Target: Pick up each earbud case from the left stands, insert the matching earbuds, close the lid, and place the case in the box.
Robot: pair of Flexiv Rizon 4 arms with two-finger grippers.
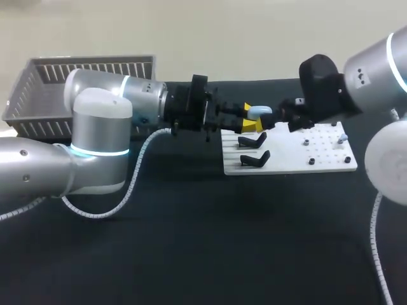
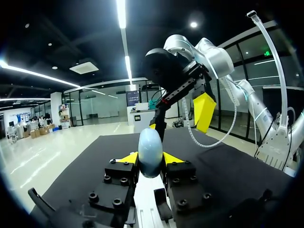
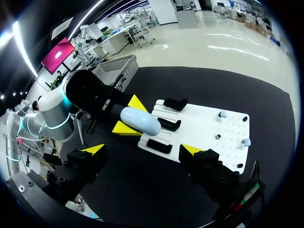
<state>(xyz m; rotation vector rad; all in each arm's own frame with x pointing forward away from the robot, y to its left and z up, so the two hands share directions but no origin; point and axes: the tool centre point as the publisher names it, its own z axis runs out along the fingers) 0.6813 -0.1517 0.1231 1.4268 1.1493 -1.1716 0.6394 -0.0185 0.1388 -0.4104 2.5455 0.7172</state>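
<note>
Earbud case (image 2: 150, 153), pale blue, is clamped between the yellow tips of the left gripper (image 2: 150, 159), long axis pointing out along them toward the right gripper (image 3: 142, 149), whose jaws stand wide apart just ahead, above the white stand board (image 1: 318, 155)

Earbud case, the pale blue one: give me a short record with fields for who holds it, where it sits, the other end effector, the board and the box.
case: pale blue egg-shaped earbud case
held by: left end effector, yellow tips on both sides of it
position: raised above the white perforated board, clear of the black stands
other arm: right end effector, open, facing the case, not touching it
earbuds: small pale earbuds on the board, away from the stands
box: grey slatted basket, back left of the table
</note>
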